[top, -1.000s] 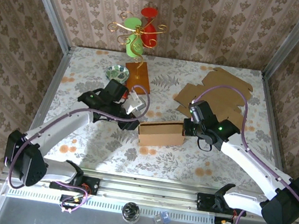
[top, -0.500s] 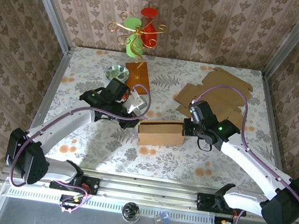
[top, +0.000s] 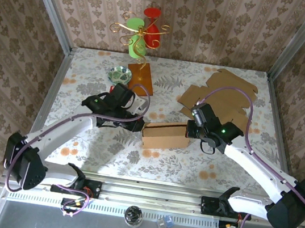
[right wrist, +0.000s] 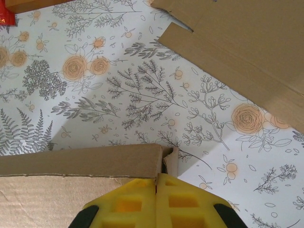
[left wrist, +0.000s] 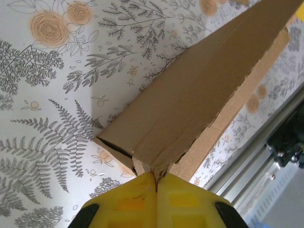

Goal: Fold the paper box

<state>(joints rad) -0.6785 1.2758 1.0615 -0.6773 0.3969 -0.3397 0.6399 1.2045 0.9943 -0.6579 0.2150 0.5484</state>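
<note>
brown paper box (top: pixel 164 136) lies crosswise mid-table (top: pixel 191 161), top closed, inside hidden. left gripper (left wrist: pixel 156 177) has its jaws pinched together on the box's left end flap. right gripper (right wrist: pixel 156 180) has its jaws pressed together, touching the right end. small bowl (top: pixel 120 75) sits well behind.

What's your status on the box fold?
Left gripper shut, at left end of box. Right gripper shut, at right end. Flat cardboard behind, apart.

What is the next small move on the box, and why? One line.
Probably ease the left jaws forward to press in the end of the cardboard box: they are shut right at it, a dark gap shows there, and the shut right jaws sit at the far end.
</note>
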